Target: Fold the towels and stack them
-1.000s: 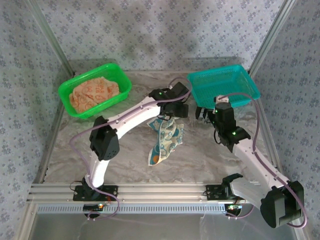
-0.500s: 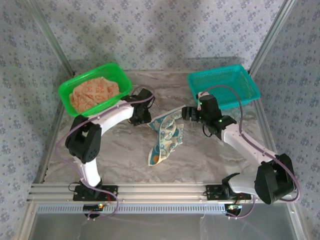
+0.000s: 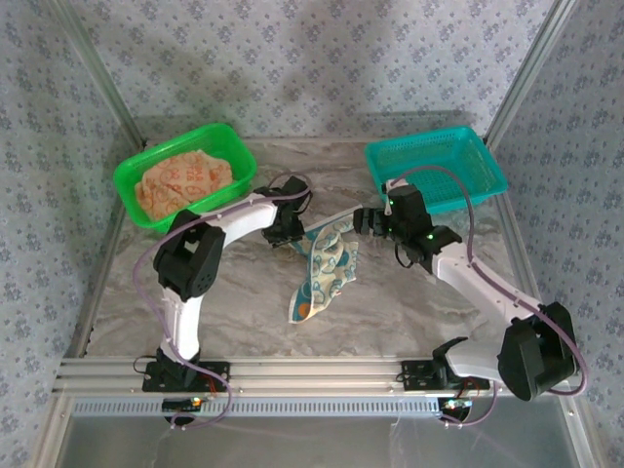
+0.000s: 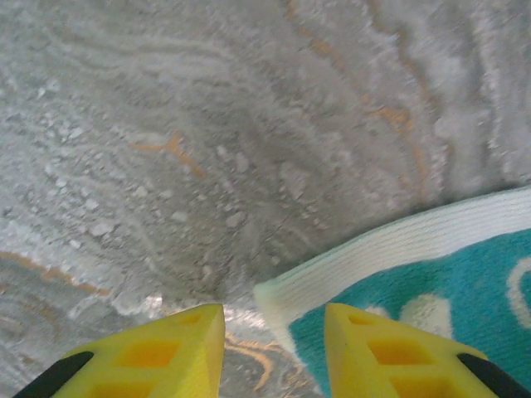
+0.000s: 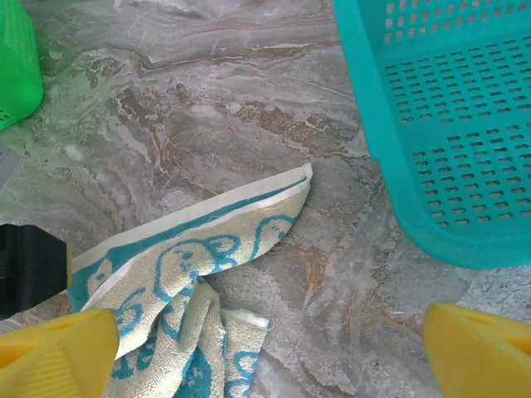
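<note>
1. Teal-figured towel [image 3: 327, 268]: a cream cloth with teal cartoon figures. It lies crumpled on the marbled grey surface [image 3: 234, 292] near the middle of the top view, with one long end trailing toward the lower centre of the frame.
2. In the top view the left gripper [image 3: 289, 232] sits low at the upper-left edge of the teal-figured towel. The right gripper [image 3: 365, 220] is just beside the towel's upper-right corner.
3. In the left wrist view the left gripper [image 4: 274, 344] has its yellow fingers [image 4: 178, 348] apart. The white-banded corner of the teal-figured towel [image 4: 431, 282] lies flat on the surface in the gap just ahead of them, at the lower centre of the frame. Nothing is clamped.
4. In the right wrist view the right gripper [image 5: 271, 332] has its fingers [image 5: 58, 348] spread wide at the lower corners of the frame, gripping nothing. There the teal-figured towel [image 5: 182, 265] runs from the left edge to a pointed corner near the centre, with folds bunched at the lower left.
5. The teal basket [image 3: 436, 166] stands at the upper right of the top view. In the right wrist view it is at the upper right, apart from the towel's corner.
6. The green basket [image 3: 122, 185] stands at the upper left of the top view and holds an orange-toned towel [image 3: 180, 180] in a rumpled heap.
</note>
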You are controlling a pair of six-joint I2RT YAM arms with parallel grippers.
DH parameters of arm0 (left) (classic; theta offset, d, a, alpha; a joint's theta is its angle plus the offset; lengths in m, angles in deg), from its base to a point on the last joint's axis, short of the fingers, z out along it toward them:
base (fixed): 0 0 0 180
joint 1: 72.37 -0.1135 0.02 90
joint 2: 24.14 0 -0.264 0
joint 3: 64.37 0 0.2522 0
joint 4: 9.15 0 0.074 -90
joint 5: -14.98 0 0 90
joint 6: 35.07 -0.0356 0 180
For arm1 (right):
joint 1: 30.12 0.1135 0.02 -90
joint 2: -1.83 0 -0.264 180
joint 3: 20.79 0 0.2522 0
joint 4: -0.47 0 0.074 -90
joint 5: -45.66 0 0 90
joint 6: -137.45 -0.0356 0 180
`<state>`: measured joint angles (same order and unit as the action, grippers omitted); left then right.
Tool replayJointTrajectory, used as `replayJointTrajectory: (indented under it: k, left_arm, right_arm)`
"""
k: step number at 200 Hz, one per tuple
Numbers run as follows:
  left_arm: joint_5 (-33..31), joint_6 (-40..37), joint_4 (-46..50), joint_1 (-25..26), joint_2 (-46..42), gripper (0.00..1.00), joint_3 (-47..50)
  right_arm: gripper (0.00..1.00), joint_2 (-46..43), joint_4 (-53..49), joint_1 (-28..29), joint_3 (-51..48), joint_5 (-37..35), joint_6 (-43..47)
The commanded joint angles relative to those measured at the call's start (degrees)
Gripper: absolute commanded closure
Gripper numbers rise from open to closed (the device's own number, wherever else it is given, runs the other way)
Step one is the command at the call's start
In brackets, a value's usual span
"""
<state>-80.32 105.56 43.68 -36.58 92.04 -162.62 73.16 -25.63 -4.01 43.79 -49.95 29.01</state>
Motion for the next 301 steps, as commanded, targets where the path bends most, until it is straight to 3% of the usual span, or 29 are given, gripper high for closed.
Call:
replayJointTrajectory:
  k: [1, 66, 75, 90, 104, 114, 136, 164, 185, 254, 301]
  left_arm:
    - [0.43, 0.43, 0.13, 0.26, 1.19, 0.63, -1.97]
    - [-0.59, 0.90, 1.22, 0.24, 4.64, 0.62, -2.26]
    - [-0.84, 0.97, 1.25, 0.27, 4.92, 0.68, -2.26]
    - [-1.78, 0.96, 1.76, 0.26, 4.81, 0.89, -2.19]
    - [-3.74, 0.44, 2.57, 0.26, 3.27, 1.00, -1.49]
    - [-5.55, -0.40, 3.22, 0.17, 1.50, 1.00, -0.52]
    - [-7.61, -3.92, 3.99, 0.18, -2.95, 1.00, 2.33]
    - [-7.47, -7.75, 2.64, 0.28, -7.86, 1.00, 7.59]
    - [-7.09, -8.74, 0.19, 0.26, -9.82, 1.00, 10.83]
    - [-6.83, -9.35, 0.13, 0.27, -8.65, 1.00, 10.66]
    - [-6.27, -10.03, -1.52, 0.24, -7.47, 1.00, 9.56]
  right_arm:
    - [0.04, -1.47, -1.53, 0.44, -0.41, -1.60, -0.46]
    - [0.03, -1.57, -1.09, 0.59, -0.81, -1.50, -0.76]
    - [0.03, -1.34, -1.17, 0.61, -0.66, -1.50, -0.85]
    - [0.03, -0.79, -1.52, 0.83, -0.04, -1.18, -0.98]
    - [0.05, 0.03, -1.68, 1.15, 0.63, -0.84, -1.12]
    - [0.06, 0.76, -1.70, 1.38, 1.27, -0.43, -1.22]
    - [0.22, 3.97, -2.16, 2.22, 3.86, 1.85, -1.49]
    - [0.30, 11.03, -4.99, 3.56, 9.37, 2.52, -1.94]
    - [0.48, 19.37, -9.15, 3.77, 16.62, 2.73, -2.66]
    - [0.51, 44.51, -15.94, 4.12, 41.97, 6.25, -1.77]
    - [0.53, 55.31, -16.04, 4.19, 52.95, 8.25, 1.62]
